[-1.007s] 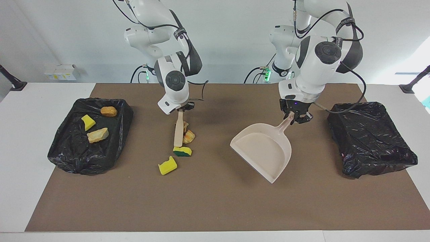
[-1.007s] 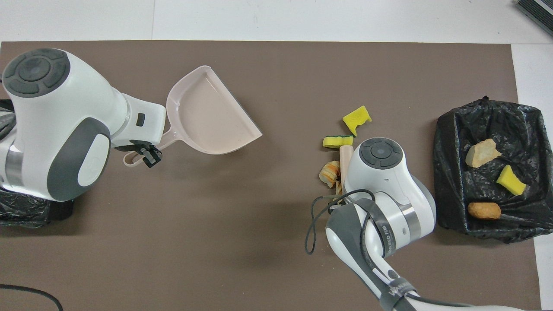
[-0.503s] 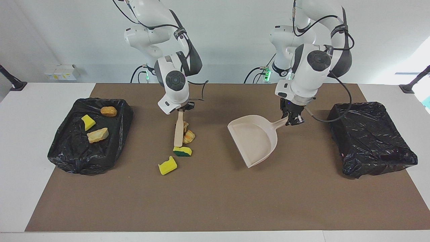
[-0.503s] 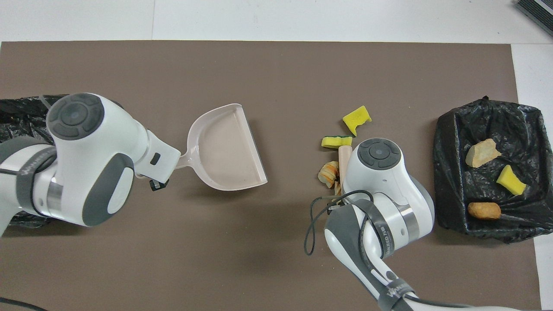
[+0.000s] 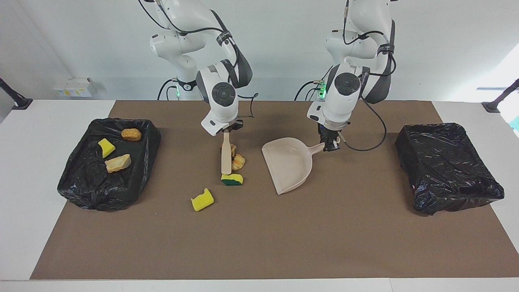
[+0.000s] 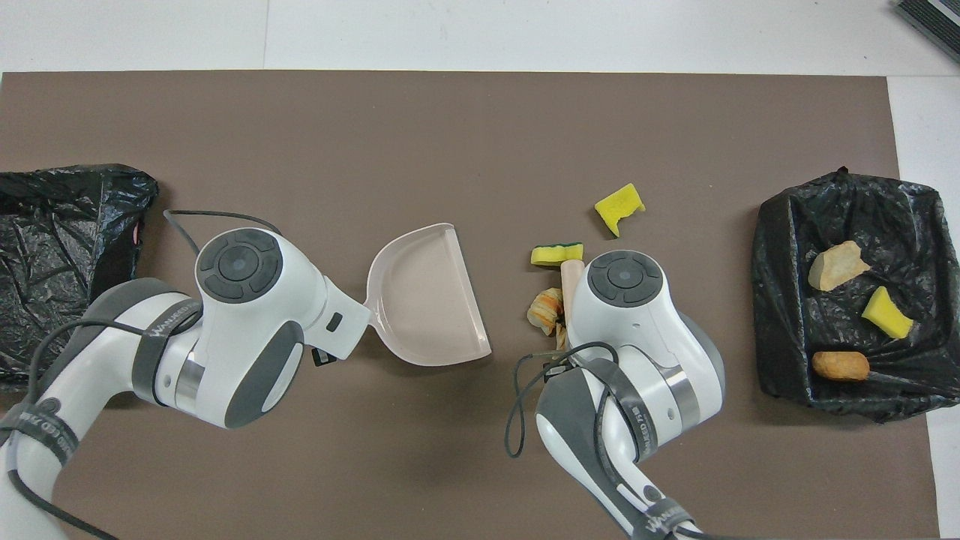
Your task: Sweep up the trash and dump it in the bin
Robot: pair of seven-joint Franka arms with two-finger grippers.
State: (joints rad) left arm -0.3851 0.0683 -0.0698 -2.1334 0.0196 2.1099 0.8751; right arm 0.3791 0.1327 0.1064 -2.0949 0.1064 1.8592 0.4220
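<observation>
Facing view, read across from the right arm's end of the table: a black-lined bin (image 5: 108, 162) holds three pieces of trash, a tan-orange lump (image 5: 131, 134), a yellow wedge (image 5: 106, 147) and a pale bread-like lump (image 5: 118, 163). On the brown mat (image 5: 259, 243) a loose yellow sponge piece (image 5: 202, 200) lies apart, farther from the robots than the rest. The right gripper (image 5: 228, 132) is clamped on the top of a wooden brush handle (image 5: 225, 156), whose lower end touches a green-faced yellow sponge (image 5: 232, 179), with orange-tan lumps (image 5: 237, 160) just beside the handle. The beige dustpan (image 5: 288, 164) sits near these, its open mouth toward them. The left gripper (image 5: 329, 144) is closed on the dustpan's handle. A second black-lined bin (image 5: 448, 166) stands at the left arm's end.
</observation>
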